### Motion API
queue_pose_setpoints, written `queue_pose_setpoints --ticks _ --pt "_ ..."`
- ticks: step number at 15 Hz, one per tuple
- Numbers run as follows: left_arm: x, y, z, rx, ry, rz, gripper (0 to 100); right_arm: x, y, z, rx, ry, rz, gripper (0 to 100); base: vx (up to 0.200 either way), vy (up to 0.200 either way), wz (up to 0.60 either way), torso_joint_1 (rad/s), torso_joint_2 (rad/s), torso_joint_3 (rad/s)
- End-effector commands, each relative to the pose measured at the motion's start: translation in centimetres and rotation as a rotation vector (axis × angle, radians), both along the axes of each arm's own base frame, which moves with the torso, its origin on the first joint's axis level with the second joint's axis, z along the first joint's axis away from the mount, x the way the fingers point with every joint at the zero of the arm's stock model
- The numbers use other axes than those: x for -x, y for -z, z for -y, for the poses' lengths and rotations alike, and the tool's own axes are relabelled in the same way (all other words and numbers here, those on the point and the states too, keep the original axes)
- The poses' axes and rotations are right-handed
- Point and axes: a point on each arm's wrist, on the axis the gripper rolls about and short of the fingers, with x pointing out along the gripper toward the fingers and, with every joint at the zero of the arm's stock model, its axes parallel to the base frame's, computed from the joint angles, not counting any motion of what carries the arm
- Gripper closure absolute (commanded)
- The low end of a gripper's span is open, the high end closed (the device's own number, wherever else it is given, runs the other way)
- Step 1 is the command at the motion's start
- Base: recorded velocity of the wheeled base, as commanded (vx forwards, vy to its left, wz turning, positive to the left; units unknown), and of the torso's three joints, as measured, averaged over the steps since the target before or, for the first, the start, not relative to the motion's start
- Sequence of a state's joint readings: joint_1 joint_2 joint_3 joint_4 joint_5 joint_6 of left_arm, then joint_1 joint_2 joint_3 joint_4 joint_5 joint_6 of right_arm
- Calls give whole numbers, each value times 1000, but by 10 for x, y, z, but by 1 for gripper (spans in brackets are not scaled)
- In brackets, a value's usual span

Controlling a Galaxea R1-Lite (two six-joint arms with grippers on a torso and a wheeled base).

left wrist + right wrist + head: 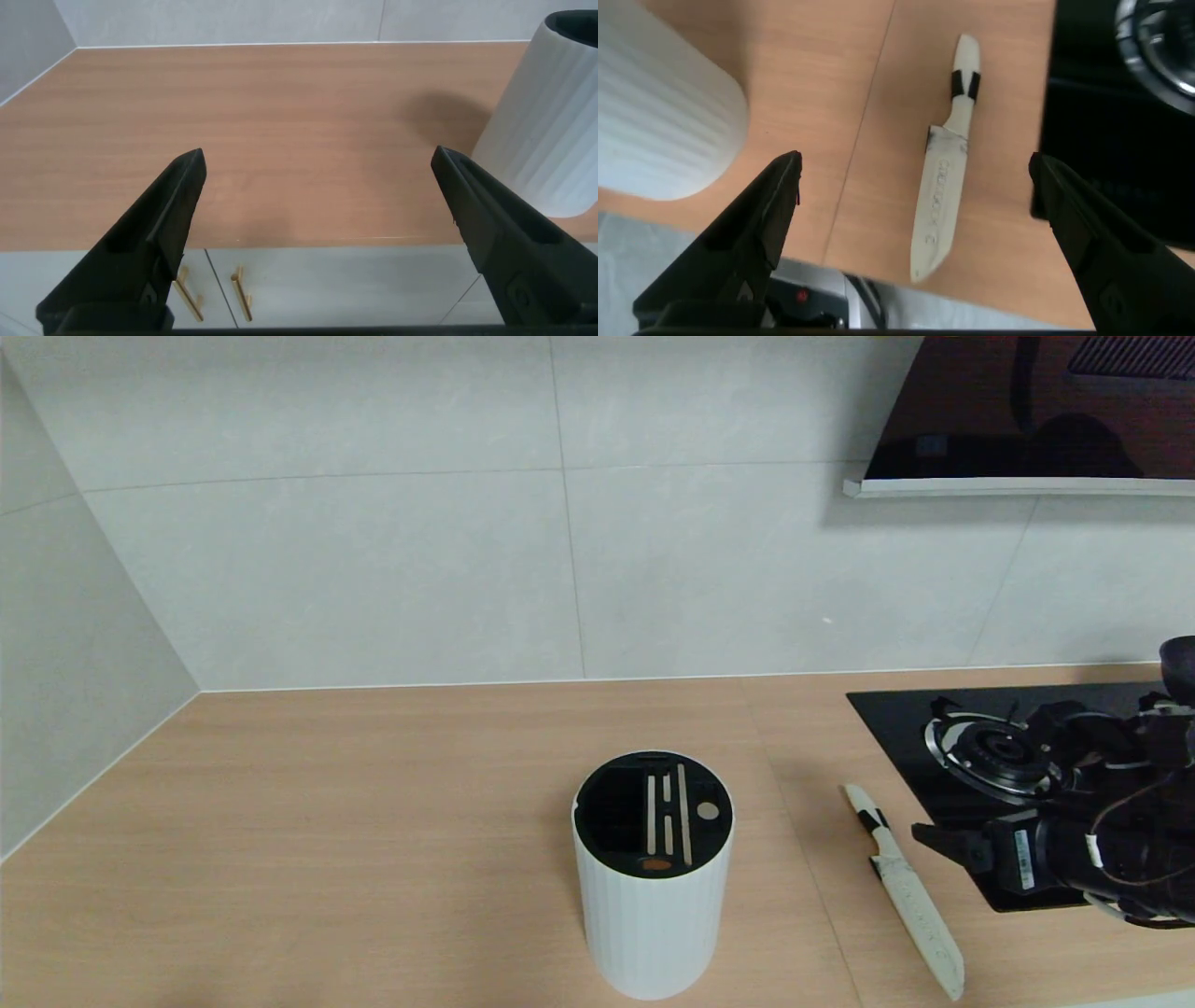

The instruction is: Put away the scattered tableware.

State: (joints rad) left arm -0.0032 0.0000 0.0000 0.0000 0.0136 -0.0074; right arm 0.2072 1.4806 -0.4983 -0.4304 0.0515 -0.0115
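Note:
A white knife (904, 887) with a black band on its handle lies on the wooden counter, blade toward the front edge, just left of the stove. The same knife (945, 191) lies flat between the spread fingers of my right gripper (915, 243), which hangs open above it without touching. In the head view that right gripper (948, 845) sits just right of the knife. A white ribbed cylindrical holder (653, 877) with a black slotted top stands at the counter's middle. My left gripper (322, 243) is open over the counter's front edge, left of the holder (542, 117).
A black glass stove (943, 728) with a burner (980, 751) fills the right end of the counter. A tiled wall runs along the back and left. The range hood (1027, 420) hangs at upper right. Bare wooden counter (355, 821) stretches left of the holder.

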Motion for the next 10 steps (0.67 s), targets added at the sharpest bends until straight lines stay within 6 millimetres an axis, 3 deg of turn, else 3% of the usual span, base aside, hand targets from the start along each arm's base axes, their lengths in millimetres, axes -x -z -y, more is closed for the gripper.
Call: queue_pose_setpoints --ticks 1,2,10 --pt "0 0 0 0 0 0 0 -14 13 -4 13 -7 -59 0 0 0 0 0 0 0" --pt "0 0 0 0 0 0 0 -32 43 -12 49 1 -136 0 0 0 0 0 0 0" --pt "0 0 0 0 0 0 0 -73 119 -19 102 63 -169 0 0 0 0 0 0 0"
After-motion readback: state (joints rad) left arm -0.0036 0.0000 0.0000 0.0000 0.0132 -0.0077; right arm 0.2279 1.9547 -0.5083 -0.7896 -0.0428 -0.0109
